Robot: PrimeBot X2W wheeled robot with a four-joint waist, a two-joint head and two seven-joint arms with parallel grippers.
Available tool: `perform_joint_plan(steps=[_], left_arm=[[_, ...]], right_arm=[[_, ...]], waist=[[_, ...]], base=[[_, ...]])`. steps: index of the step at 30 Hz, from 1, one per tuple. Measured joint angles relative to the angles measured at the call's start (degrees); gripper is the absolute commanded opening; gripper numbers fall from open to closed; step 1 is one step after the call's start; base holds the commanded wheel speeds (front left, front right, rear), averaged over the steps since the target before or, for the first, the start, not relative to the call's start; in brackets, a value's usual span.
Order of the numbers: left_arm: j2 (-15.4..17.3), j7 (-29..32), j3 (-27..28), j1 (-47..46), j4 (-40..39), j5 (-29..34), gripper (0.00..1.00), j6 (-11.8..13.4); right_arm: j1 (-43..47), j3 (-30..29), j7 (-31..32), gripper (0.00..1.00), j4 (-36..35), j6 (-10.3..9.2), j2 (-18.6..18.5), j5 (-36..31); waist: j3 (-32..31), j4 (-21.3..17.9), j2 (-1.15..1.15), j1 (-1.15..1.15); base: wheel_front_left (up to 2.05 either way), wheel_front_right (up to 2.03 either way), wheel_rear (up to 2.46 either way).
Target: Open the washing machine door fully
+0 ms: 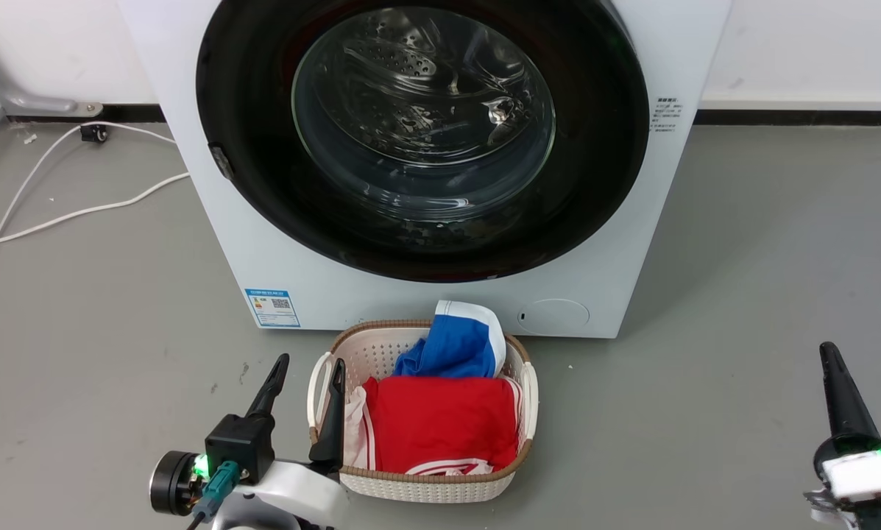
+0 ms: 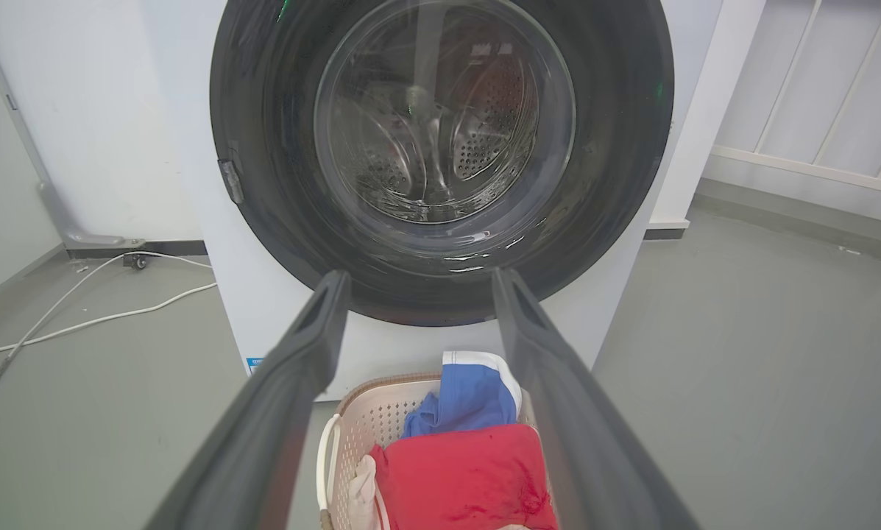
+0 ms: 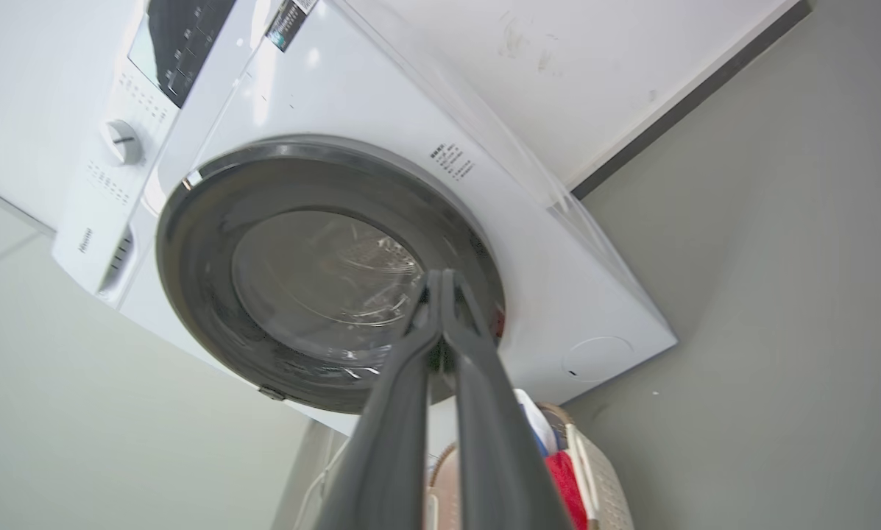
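While your left gripper (image 1: 306, 386) hangs low with its two dark fingers spread, just beside the near corner of the laundry basket (image 1: 425, 489), your right gripper (image 3: 440, 283) waits at the lower right of the head view, fingers pressed together on nothing. Both are well apart from the washing machine door (image 1: 602, 147). It lies shut and flush against the front of the washing machine (image 1: 256, 250), its glossy black ring whole around the clear glass bowl, with the perforated drum visible behind.

The basket stands on the grey floor right before the machine and below the door, holding a red garment (image 1: 440, 423) and a blue one (image 1: 455, 350). A white cable (image 1: 79, 213) trails across the floor to your left.

By the look of it, the task is at its first step, the reach, and nothing is opened yet. Your next move calls for raising a gripper to the small grey tab (image 1: 221, 162) on the door's left rim. That looks like the pull point, though the pictures do not confirm it. You would close on it or hook it, then swing the door wide, minding the basket beneath.
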Motion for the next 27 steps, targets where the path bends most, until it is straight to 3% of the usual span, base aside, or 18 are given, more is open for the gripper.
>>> perform_joint_plan(steps=[5, 13, 19, 27], left_arm=[[-0.1, 0.0, -0.2, -0.5, -0.6, -0.2, 1.00, 0.1], [-0.2, 0.0, -0.7, -2.9, -2.4, 0.0, 1.00, 0.8], [-0.3, 0.0, -1.9, -6.0, -3.4, -0.2, 1.00, 0.7], [-0.4, 0.0, -3.4, -10.0, -5.3, 0.2, 1.00, 1.3]], right_arm=[[-2.6, -2.6, 4.0, 0.00, 2.5, 0.00, 0.0, 19.8], [-13.0, -10.5, 13.2, 0.00, 11.3, -0.01, -0.4, 40.2], [-23.8, -12.1, 19.0, 0.00, 22.4, -0.01, -7.0, 46.1], [-41.7, -6.8, 25.2, 0.00, 37.4, -0.01, -16.5, 47.2]], waist=[[1.3, -0.3, 0.00, 0.00], [5.8, -0.5, 0.00, 0.00], [9.8, 0.1, 0.00, 0.00], [15.6, 1.5, 0.00, 0.01]], base=[[0.00, 0.00, 0.00], [0.00, 0.00, 0.00], [0.00, 0.00, 0.00], [0.00, 0.00, 0.00]])
